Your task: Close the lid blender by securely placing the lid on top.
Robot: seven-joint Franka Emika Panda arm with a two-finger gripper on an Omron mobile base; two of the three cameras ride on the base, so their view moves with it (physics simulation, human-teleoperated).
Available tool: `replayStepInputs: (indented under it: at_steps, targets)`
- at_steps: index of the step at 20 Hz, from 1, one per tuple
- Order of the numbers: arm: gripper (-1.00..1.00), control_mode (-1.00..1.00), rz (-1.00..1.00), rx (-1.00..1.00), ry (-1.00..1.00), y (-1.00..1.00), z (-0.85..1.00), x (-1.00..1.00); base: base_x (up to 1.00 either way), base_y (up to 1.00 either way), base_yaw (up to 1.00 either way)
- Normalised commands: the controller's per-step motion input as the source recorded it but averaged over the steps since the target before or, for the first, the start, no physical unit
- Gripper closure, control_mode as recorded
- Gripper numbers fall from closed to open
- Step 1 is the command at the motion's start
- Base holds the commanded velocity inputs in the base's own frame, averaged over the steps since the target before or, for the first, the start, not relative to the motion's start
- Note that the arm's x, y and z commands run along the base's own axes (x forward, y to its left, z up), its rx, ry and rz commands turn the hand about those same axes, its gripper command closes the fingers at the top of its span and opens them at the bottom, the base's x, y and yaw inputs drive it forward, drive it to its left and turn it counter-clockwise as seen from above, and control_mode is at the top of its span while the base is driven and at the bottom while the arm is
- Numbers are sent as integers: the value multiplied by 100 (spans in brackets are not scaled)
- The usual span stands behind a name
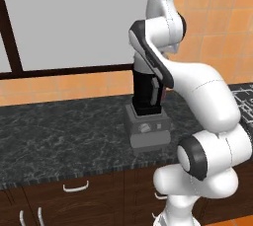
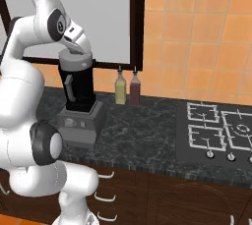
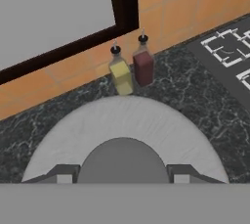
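The end effector (image 3: pixel 119 176) is clamped on the raised knob of the lid (image 3: pixel 127 125), one fingertip (image 3: pixel 62 174) at each side of the knob. The lid lies flat directly beneath the end effector, at the top of the blender (image 2: pixel 78 96). The right base view shows the grey disc level on the black jar, with the hand directly above it. The blender stands on the dark marble surface (image 1: pixel 59 131), near its front edge. Two bottles (image 2: pixel 127 88), one yellow and one dark red, stand to the right of the blender at the far wall. A stovetop (image 2: pixel 219 130) lies further right.
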Motion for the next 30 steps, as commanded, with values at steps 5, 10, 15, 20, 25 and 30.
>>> replayStepInputs:
  at_steps: [5,10,15,20,25,30]
  targets:
    - [100,-100,0,-1,0,1,-14,0,0,0,0]
    - [100,-100,0,-1,0,11,-4,0,0,0,0]
    - [-100,-100,0,0,0,10,-1,0,0,0,0]
    - [-100,-100,0,0,-7,17,15,-7,0,0,0]
    - [-100,-100,0,0,-16,16,30,-25,0,0,0]
    - [-100,-100,2,0,-39,-13,29,-83,0,0,0]
